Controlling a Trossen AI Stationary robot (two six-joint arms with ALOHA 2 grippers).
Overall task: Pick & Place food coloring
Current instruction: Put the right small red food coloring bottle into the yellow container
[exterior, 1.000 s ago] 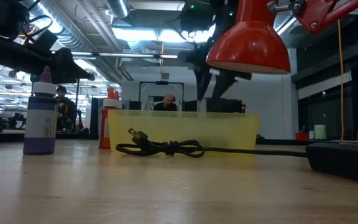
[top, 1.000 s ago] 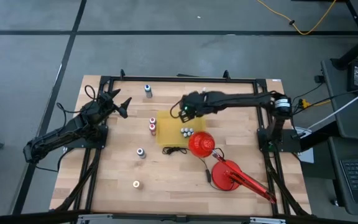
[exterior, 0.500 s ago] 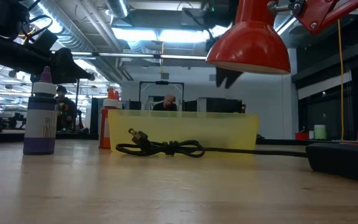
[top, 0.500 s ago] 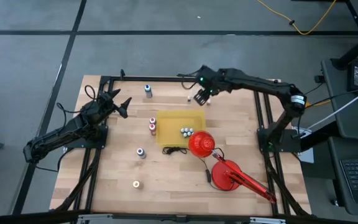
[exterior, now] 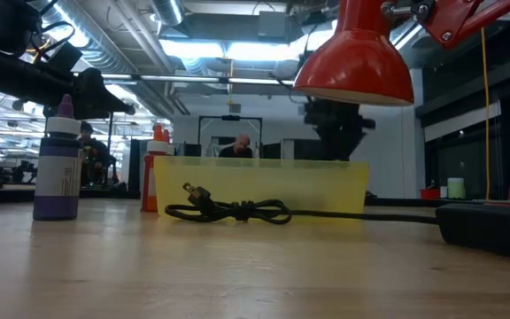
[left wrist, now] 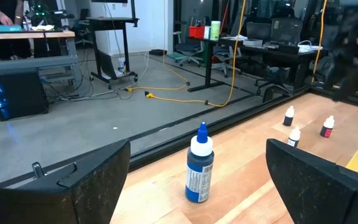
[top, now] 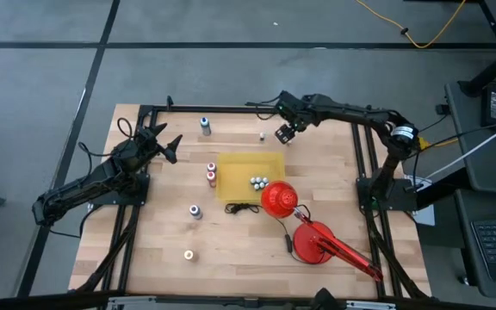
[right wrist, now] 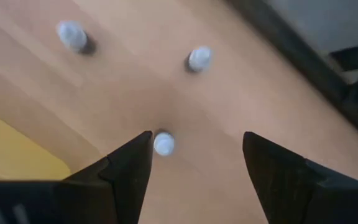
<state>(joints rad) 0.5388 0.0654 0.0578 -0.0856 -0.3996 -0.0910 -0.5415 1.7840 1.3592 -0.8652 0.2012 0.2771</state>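
Note:
Food coloring bottles are spread over the wooden table. A blue-topped one [top: 205, 126] stands near the far edge. Two red-topped ones [top: 211, 173] stand left of the yellow tray [top: 239, 165], and several more [top: 257, 182] stand inside it. My right gripper [top: 282, 131] hangs open, pointing down, over three small white-capped bottles near the far edge. In the right wrist view, one of them [right wrist: 163, 144] sits between the fingers, close to one fingertip [right wrist: 138, 149]. My left gripper [top: 167, 143] waits open at the table's left, facing the blue-topped bottle [left wrist: 199, 165]. My right gripper comes from above, pointing down. The white cap [right wrist: 163, 144] shows right beside one fingertip, and I cannot tell whether the two touch. The bottle stands upright on the table.
A red lamp head [top: 277, 200] hangs over the tray's near right corner, with its red base [top: 315, 243] nearer. A black cord with a plug [exterior: 233, 211] lies in front of the tray. Two more bottles [top: 195, 210] [top: 189, 254] stand toward the near left.
My right gripper has moved from above the yellow tray's far side toward the table's far edge and a little right, then come down over the small white-capped bottles. The bottles in the tray have stayed where they were.

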